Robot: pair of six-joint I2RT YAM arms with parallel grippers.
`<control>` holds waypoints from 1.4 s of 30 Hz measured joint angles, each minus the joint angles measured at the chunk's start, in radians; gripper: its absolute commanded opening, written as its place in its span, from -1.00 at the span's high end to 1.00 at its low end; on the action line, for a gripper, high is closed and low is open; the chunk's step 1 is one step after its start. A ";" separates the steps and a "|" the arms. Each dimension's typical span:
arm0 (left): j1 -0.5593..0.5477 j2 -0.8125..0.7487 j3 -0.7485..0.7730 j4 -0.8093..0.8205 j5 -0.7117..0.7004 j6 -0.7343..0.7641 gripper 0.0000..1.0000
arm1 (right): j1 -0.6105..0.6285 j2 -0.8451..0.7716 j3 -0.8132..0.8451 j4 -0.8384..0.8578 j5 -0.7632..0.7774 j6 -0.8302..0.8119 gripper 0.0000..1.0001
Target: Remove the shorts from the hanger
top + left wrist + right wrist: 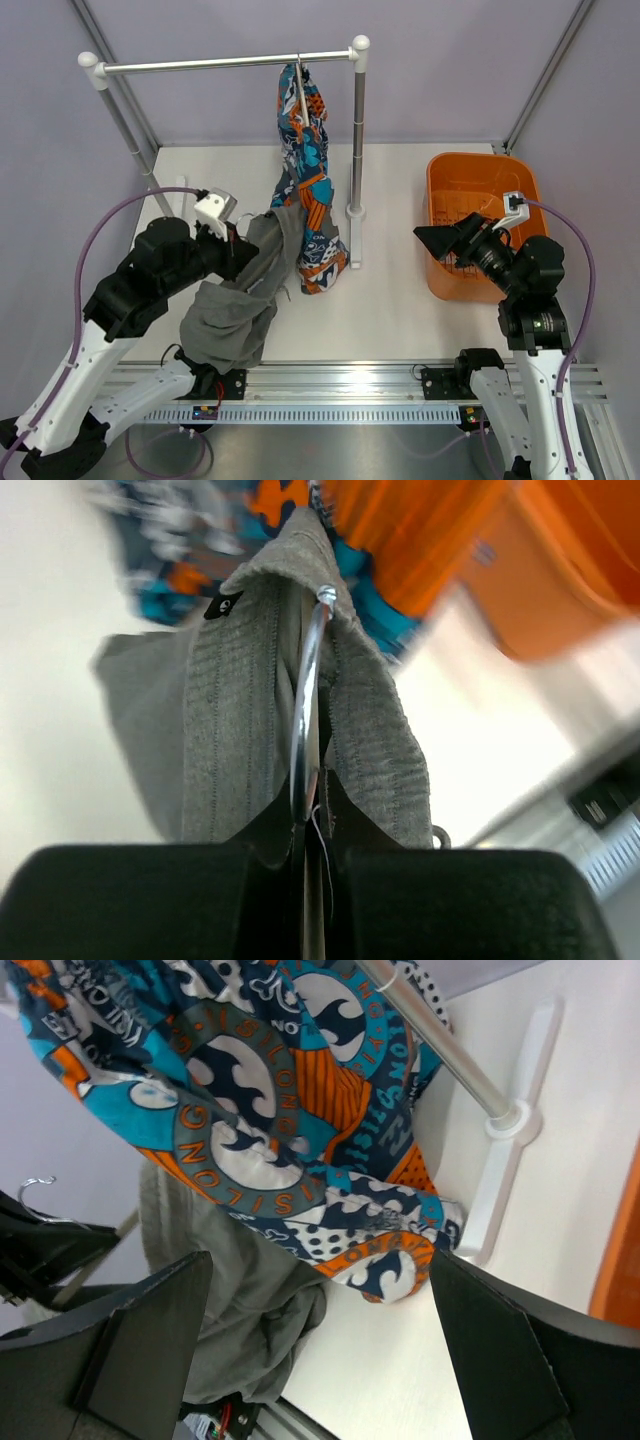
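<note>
shorts hang — left jaws seemingly pinch grey cloth's hanger

Your top cam sits above and behind the arm bases, looking down the whole table to the rail at the back. Left wrist cam is jammed right up against grey cloth and a metal hook. Right wrist cam looks across from further off. All three catch the shorts and that grey cloth.

The shorts hang from the rail, a garment to their left, a basket to their right.
</note>
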 measured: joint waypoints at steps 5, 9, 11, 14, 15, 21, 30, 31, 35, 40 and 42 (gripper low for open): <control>-0.063 -0.025 -0.049 0.012 0.213 0.023 1.00 | 0.001 -0.002 0.000 0.051 -0.091 0.043 -0.92; -0.167 0.010 -0.061 0.061 0.218 0.024 1.00 | 0.024 -0.015 0.018 0.061 -0.121 0.051 -0.88; -0.227 0.043 -0.061 0.088 0.201 0.023 1.00 | 0.049 -0.014 0.029 0.059 -0.123 0.049 -0.85; -0.317 0.122 -0.061 0.132 0.156 0.022 1.00 | 0.128 -0.005 0.046 0.054 -0.098 0.043 -0.81; -0.348 0.154 -0.060 0.144 0.134 0.021 1.00 | 0.165 0.005 0.053 0.049 -0.085 0.041 -0.81; -0.449 0.320 -0.033 0.186 0.000 0.024 1.00 | 0.493 0.154 0.130 -0.043 0.138 -0.001 -0.71; -0.452 0.430 0.108 0.184 -0.225 0.023 1.00 | 0.694 0.345 0.225 -0.214 0.504 -0.043 -0.65; -0.452 0.431 0.117 0.185 -0.231 0.023 1.00 | 0.705 0.364 0.233 -0.230 0.543 -0.044 -0.65; -0.452 0.431 0.133 0.186 -0.243 0.023 1.00 | 0.726 0.420 0.251 -0.250 0.636 -0.045 -0.63; -0.452 0.432 0.133 0.182 -0.243 0.023 1.00 | 0.763 0.476 0.278 -0.254 0.709 -0.044 -0.62; -0.452 0.432 0.133 0.181 -0.244 0.023 1.00 | 0.781 0.495 0.294 -0.253 0.727 -0.045 -0.63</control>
